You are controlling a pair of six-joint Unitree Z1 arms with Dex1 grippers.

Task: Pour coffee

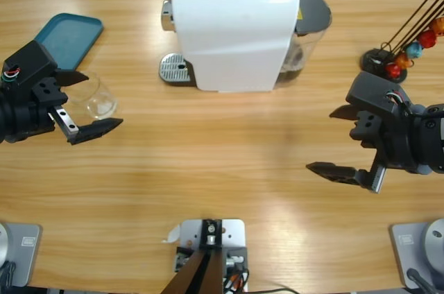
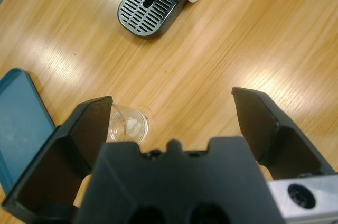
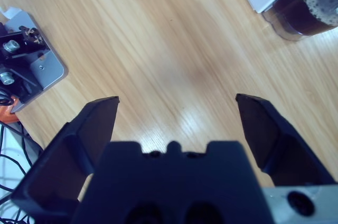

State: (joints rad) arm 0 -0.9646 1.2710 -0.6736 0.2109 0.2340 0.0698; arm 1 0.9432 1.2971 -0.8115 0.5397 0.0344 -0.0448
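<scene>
Our left gripper (image 1: pixel 87 102) hangs with jaws spread wide and empty; the clear glass cup (image 1: pixel 97 97) stands upright just between them, nearer one jaw. Our right gripper (image 1: pixel 334 140) is likewise spread and empty. No poured coffee shows. The white coffee machine (image 1: pixel 232 30) sits well beyond, its drip grille (image 2: pixel 146 8) bare, on the wooden table (image 1: pixel 222 169); a teal tray (image 1: pixel 68 34) lies near.

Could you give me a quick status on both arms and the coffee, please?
Left tool open beside empty glass. Right tool open over bare table. Coffee machine untouched; no coffee poured. Path clear.
</scene>
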